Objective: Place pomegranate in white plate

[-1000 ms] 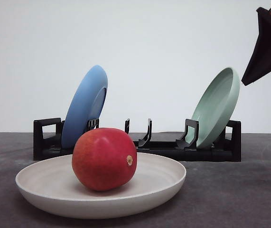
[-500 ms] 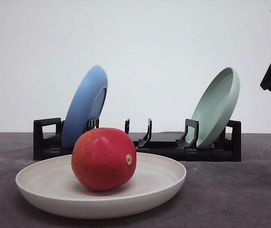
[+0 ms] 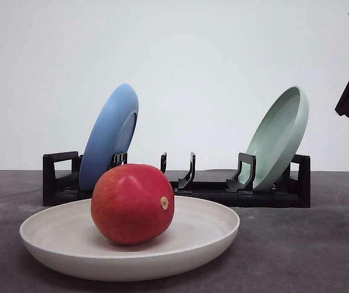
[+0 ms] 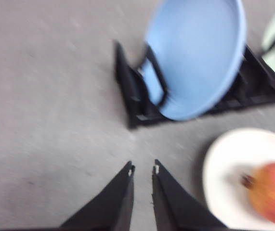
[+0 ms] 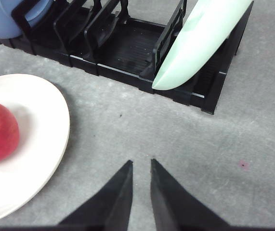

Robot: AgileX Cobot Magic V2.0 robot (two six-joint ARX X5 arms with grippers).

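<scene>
One smooth red pomegranate (image 3: 132, 204) already rests inside the wide matte off-white plate (image 3: 52, 247) on the grey counter (image 3: 308, 244), in front of the black rack (image 3: 180, 183) with its blue plate (image 3: 109, 135) and pale green plate (image 3: 278, 137). We see both sets of fingers, left (image 4: 142, 169) and right (image 5: 141, 163), nearly closed and empty above the counter. We judge the fruit firm, fairly heavy and apt to roll, best held across its widest part.

- pomegranate (image 3: 132, 204): red w/ orange blush, tan stem nub facing right, resting in plate, approx left of centre
- white plate (image 3: 211, 235): cream, shallow, flat on table
</scene>
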